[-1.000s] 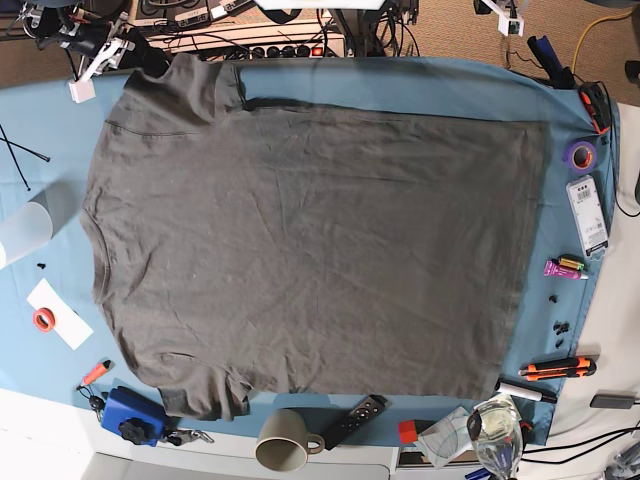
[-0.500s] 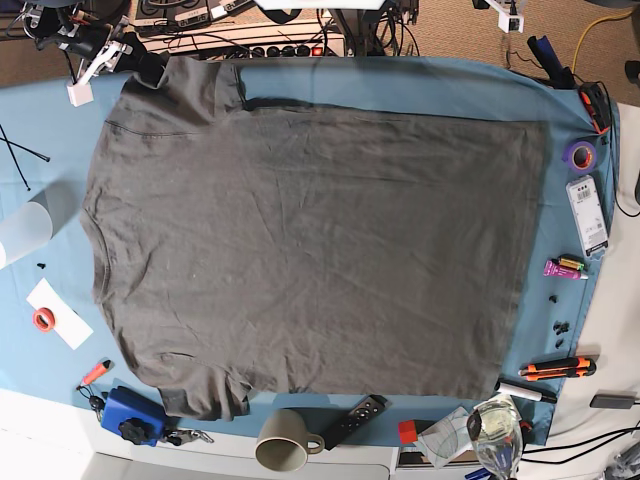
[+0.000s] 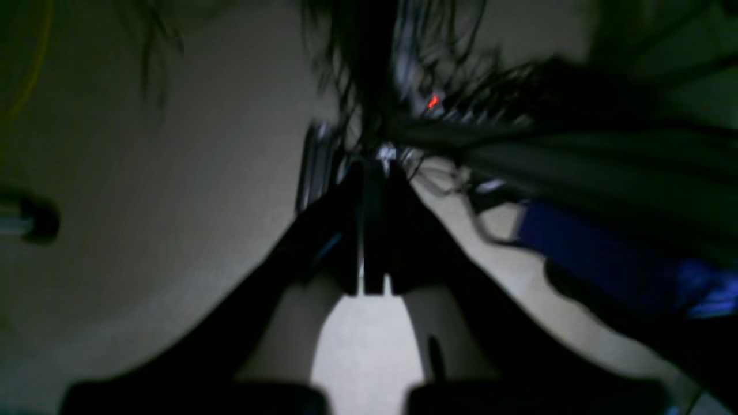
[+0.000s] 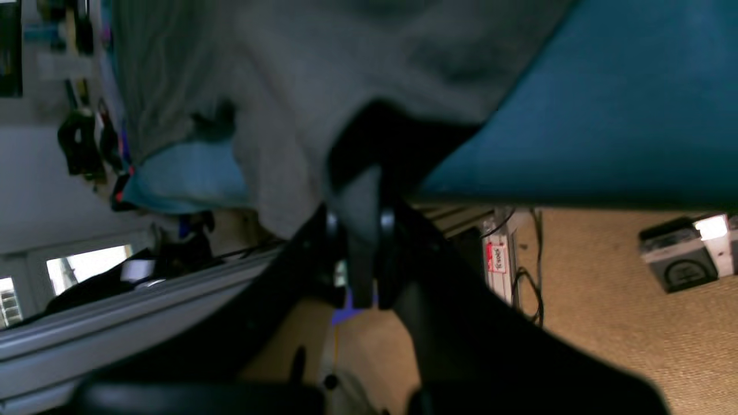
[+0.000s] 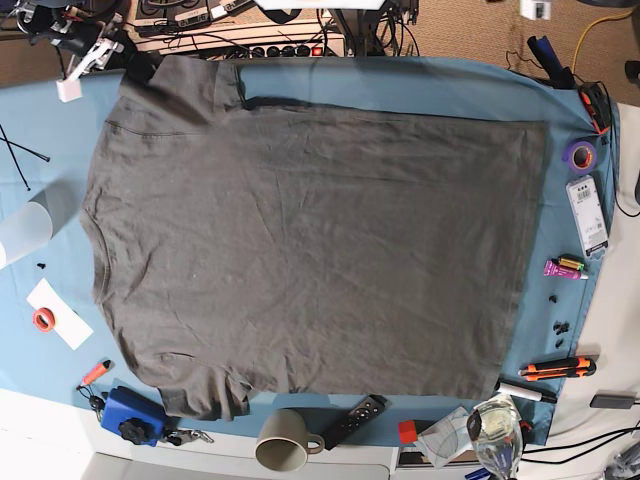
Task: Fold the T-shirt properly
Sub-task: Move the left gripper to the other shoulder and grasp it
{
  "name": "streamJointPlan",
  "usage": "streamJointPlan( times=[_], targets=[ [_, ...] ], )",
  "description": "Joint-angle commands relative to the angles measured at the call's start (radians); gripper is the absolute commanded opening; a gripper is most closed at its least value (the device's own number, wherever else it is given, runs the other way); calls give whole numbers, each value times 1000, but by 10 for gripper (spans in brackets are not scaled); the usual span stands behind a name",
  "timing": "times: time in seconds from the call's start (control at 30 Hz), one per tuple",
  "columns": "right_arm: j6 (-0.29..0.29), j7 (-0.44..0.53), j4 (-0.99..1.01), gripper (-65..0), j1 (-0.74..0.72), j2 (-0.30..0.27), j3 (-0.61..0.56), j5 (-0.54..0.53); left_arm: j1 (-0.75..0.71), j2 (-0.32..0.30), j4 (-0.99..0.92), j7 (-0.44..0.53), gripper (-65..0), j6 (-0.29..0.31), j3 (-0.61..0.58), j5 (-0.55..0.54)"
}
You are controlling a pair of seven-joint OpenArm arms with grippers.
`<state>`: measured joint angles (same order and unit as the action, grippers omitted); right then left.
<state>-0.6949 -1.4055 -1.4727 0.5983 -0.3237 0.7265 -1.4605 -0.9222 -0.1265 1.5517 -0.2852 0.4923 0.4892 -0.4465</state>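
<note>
The dark charcoal T-shirt point(image 5: 310, 250) lies spread flat on the blue table cloth point(image 5: 430, 85), collar to the left and hem to the right. My right gripper point(image 5: 140, 68) is at the far left corner, shut on the edge of the upper sleeve. In the right wrist view, its fingers point(image 4: 363, 230) close together under the grey sleeve fabric point(image 4: 288, 115) at the table edge. My left gripper point(image 3: 372, 230) is off the table and looks shut and empty over the floor and cables. In the base view only a white part of that arm point(image 5: 535, 8) shows at the top edge.
Clutter rings the shirt: a mug point(image 5: 283, 452), a remote point(image 5: 352, 420) and a blue box point(image 5: 130, 413) at the near edge, a plastic cup point(image 5: 22, 232) and a red tape ring point(image 5: 43, 319) at the left, purple tape point(image 5: 580, 153) and an orange cutter point(image 5: 558, 368) at the right.
My right gripper has closed at the sleeve corner, hardly moving from its place. The white part of the left arm has moved up and right, nearly out of the base view.
</note>
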Motion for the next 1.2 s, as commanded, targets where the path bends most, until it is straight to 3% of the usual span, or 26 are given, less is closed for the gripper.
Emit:
streamJointPlan(
  times=[0.0,0.1,0.33,0.73,0.83,0.93,1.0,1.17],
  targets=[
    [-3,9,-14,-650,6,-17,17,-23,-40,-4,63,-8,-650,20,24,-35],
    [-3,9,-47,-650,35,-17,23,-23,-95,-4,203,-68,-650,29,66,-102],
    [-3,9,-255,-650,122,-15,23,-23,-130,-4,415,-74,-650,29,123,-138],
    [-3,9,-300,-650,122,117,23,-23,-99,-10,672,-74,-628,11,122,-152],
    [-3,9,-300,-650,122,118,23,-23,-47,-10,682,-75,-567,-61,122,-148],
    [-3,9,-300,-650,122,118,23,-23,16,-10,672,-83,-419,-148,122,-104],
    [-3,9,-300,-650,122,118,23,-23,61,-10,658,-101,-354,-186,122,-72],
    [-3,9,-300,-650,122,118,23,-23,151,-10,605,-196,-349,-225,122,-63]
  ],
)
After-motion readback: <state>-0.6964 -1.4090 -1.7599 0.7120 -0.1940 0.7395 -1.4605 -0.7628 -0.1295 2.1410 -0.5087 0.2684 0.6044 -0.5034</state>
